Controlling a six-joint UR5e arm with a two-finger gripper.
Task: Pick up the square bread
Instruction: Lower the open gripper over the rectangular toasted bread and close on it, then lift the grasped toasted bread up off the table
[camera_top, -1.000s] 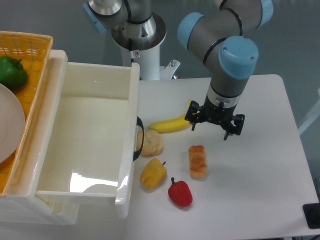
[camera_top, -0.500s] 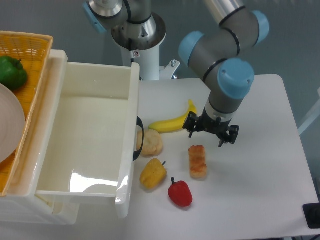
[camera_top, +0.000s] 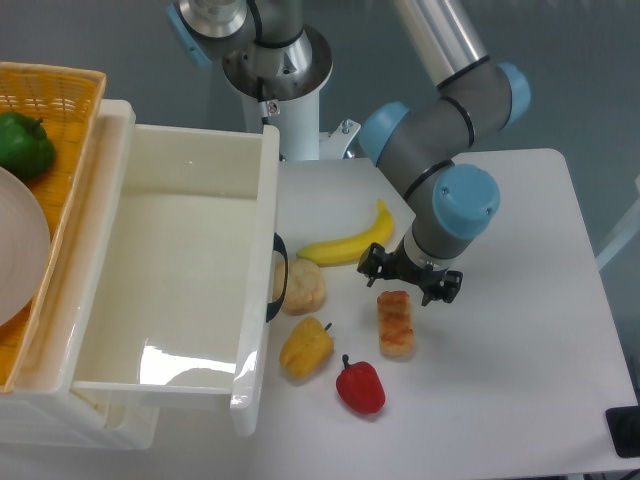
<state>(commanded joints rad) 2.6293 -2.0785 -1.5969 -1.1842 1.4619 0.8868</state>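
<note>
While the gripper hangs over the far end of the square bread, its two dark fingers stand apart, one to each side of that end; nothing sits between them; contact with the bread can't be told from this angle.

Square bread lies flat on the white table, long axis running toward the camera, toasted striped top up; taking it as the landmark: red pepper sits just beside its near-left corner, stem up, not touching; yellow pepper lies to its left, a small gap apart; pale bread roll is further left and slightly back, against the black handle of the white drawer; banana lies behind and left of the bread, curved, its tip reaching toward the gripper's left finger.

Drawer is pulled out, interior glossy; well left of the bread, beyond the drawer, an orange wicker basket holds a green pepper and a pale plate, both partly cut off at the frame edge.

Arm's grey links and blue joint caps rise behind the bread; the arm base stands at the table's far edge.
</note>
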